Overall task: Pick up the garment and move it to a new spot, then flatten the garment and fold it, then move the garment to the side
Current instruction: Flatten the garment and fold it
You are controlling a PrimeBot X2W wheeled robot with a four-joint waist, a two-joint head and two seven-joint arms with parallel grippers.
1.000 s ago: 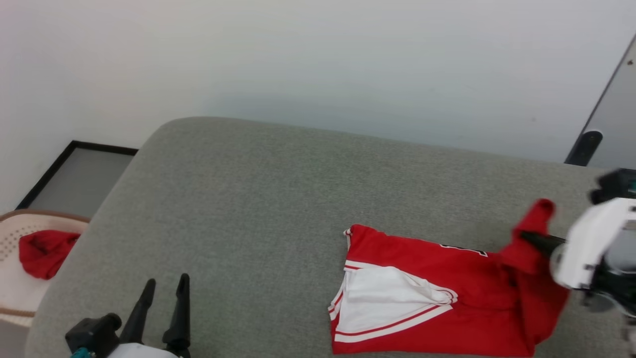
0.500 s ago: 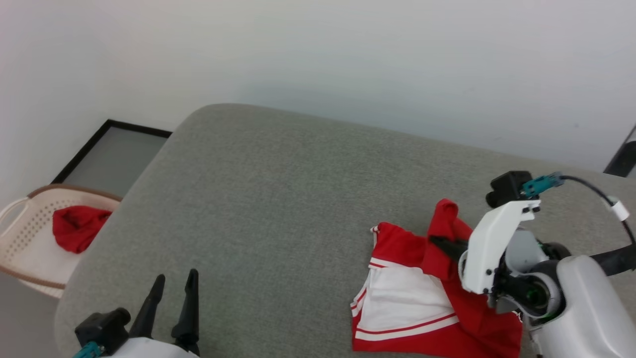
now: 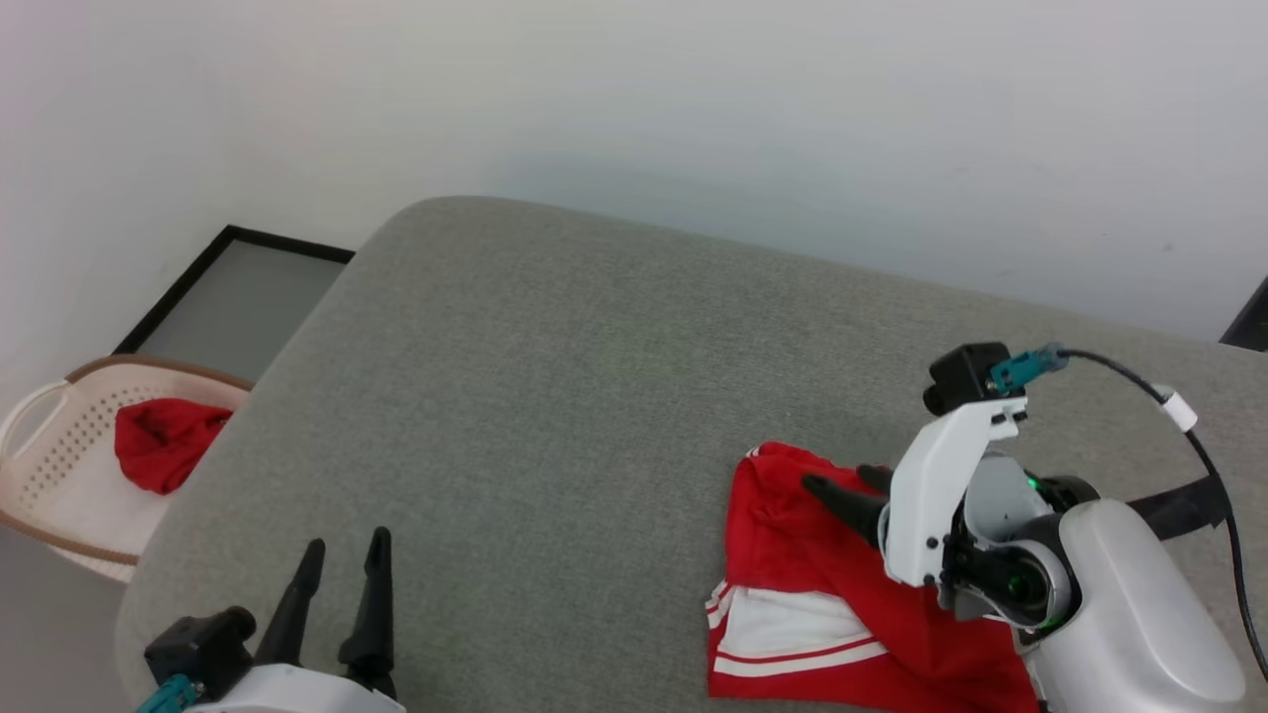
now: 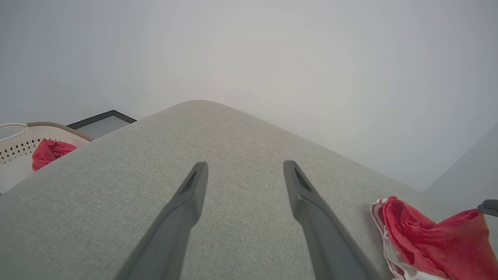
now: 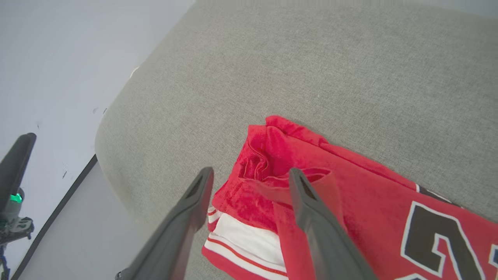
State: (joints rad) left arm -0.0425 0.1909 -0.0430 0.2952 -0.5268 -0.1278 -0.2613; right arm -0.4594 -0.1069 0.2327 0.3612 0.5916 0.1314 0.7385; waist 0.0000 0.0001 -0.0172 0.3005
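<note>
Basket: beige and perforated, off the padded surface at 9 o'clock in the head view. A plain red cloth lies in it; it is not the task's thing.
Left gripper: at 7 o'clock in the head view, low over bare grey fabric. Its jaws are wide and hold nothing, and its fingers point toward 12 o'clock.
Padded surface: a grey upholstered top, bare across its middle, with a wide gap between the left gripper and the shirt.
Garment: a red shirt partly folded on the padded surface at 4 to 5 o'clock in the head view, near the front edge. A white sleeve with striped trim shows at its 6 o'clock end, and a black-and-white numeral shows in the right wrist view.
Long axis: the visible part runs roughly 11 to 5 o'clock. The far side is hidden behind the right arm, so its full extent cannot be told.
Right gripper: directly over the shirt's upper fold, pointing toward 9 to 10 o'clock. Its jaws are spread and not clamped. In the right wrist view a raised red flap sits between the fingers, against the right-hand one.
Bearing: the shirt lies at 3 o'clock from the left gripper, well apart. It lies right under the right gripper's tips and on toward 6 o'clock.
Nearer arm: the right, clearly.
Judgement: the shirt looks partly folded, so folding it further probably comes next. The left arm would need to cross toward 3 o'clock to help.
</note>
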